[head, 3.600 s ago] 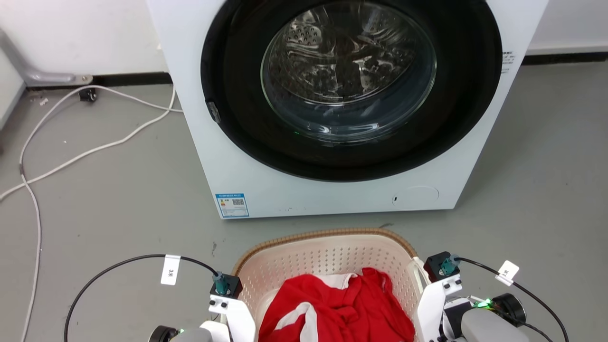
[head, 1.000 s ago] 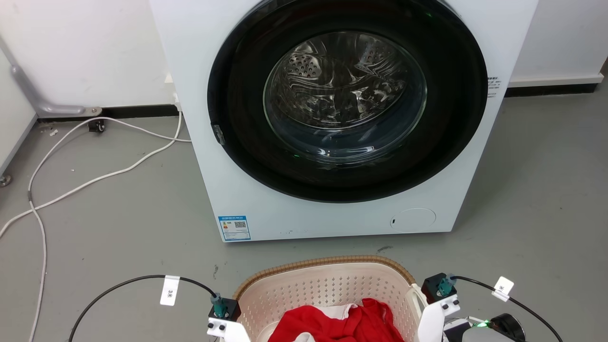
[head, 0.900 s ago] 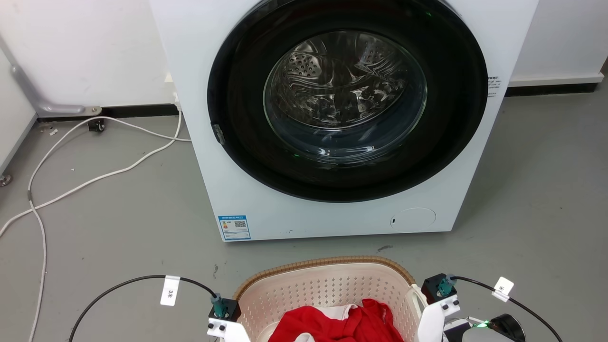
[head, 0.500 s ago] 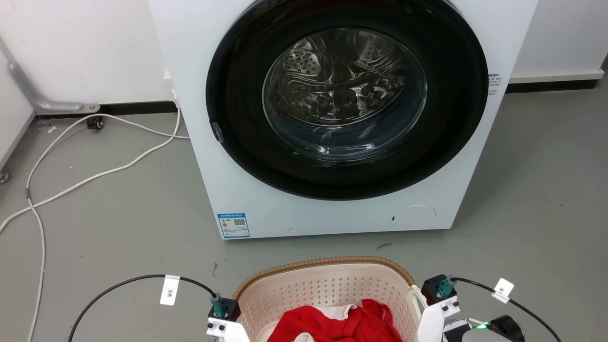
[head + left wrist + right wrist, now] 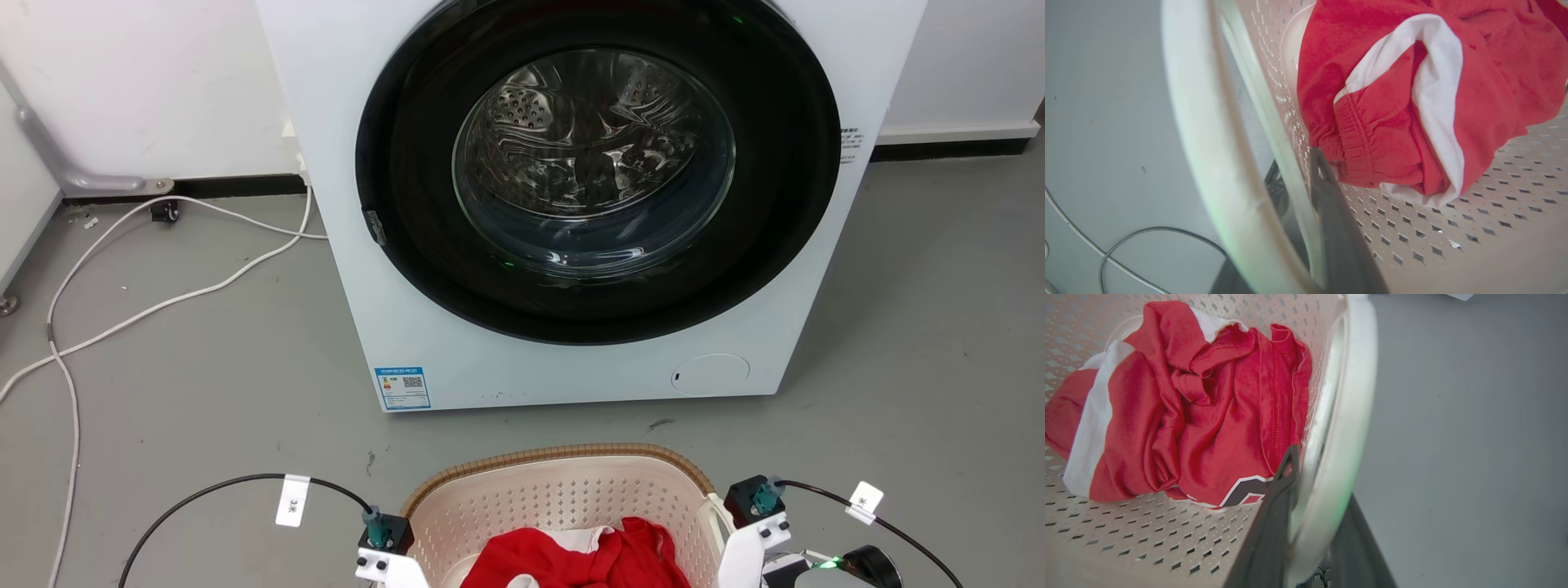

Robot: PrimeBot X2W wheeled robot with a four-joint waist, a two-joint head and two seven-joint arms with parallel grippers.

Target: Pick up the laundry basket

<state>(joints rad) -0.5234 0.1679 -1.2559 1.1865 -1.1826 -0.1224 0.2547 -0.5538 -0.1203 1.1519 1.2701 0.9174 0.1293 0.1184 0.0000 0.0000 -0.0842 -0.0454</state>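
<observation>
Compared with the earliest head view, the camera has drawn back. The washer (image 5: 571,367) now sits lower in frame with more wall above it, and less of the laundry basket (image 5: 563,453) shows at the bottom edge, though the basket keeps its place between the two wrists.

The washer stands on the grey floor (image 5: 204,384) directly beyond the basket, well apart from it, with its round glass door (image 5: 592,155) shut. White cables (image 5: 163,306) trail across the floor to the washer's left. A red and white garment (image 5: 588,559) lies bunched in the basket.

Only the wrist views show the grasp. In the left wrist view, the left gripper (image 5: 1295,167) straddles the basket wall under the white handle (image 5: 1196,122), one dark finger inside against the perforations and the other outside, closed narrowly on the wall. In the right wrist view, the right gripper (image 5: 1316,486) clamps the opposite handle (image 5: 1347,416) the same way, its inner finger beside the garment's printed edge. Whether the basket is off the floor cannot be told.
</observation>
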